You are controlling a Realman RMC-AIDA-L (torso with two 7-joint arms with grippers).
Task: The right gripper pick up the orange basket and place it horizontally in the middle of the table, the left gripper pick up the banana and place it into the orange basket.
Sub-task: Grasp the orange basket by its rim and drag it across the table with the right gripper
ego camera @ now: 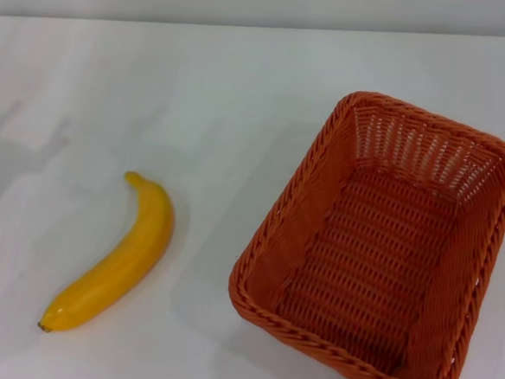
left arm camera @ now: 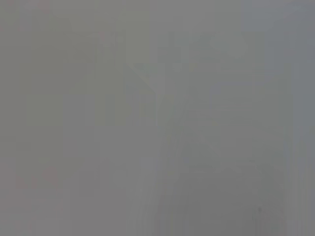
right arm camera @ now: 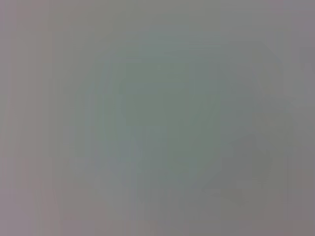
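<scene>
Three items in the head view, listed by size; neither the left gripper nor the right gripper is in sight, so their fingers' state cannot be told, and both wrist views give only blank grey.

1. Table (ego camera: 199,90): plain white top, carrying the rest.
2. Orange basket (ego camera: 270,243): woven, deep, empty, upright, long side angled rather than horizontal. Probably light and fairly stiff; the braided rim on a long wall looks the best hold.
3. Banana (ego camera: 117,262): lying flat on the robot's left of the basket, near it but apart, dark tip pointing away from it. Smooth and likely slippery; grip across mid-body.
</scene>
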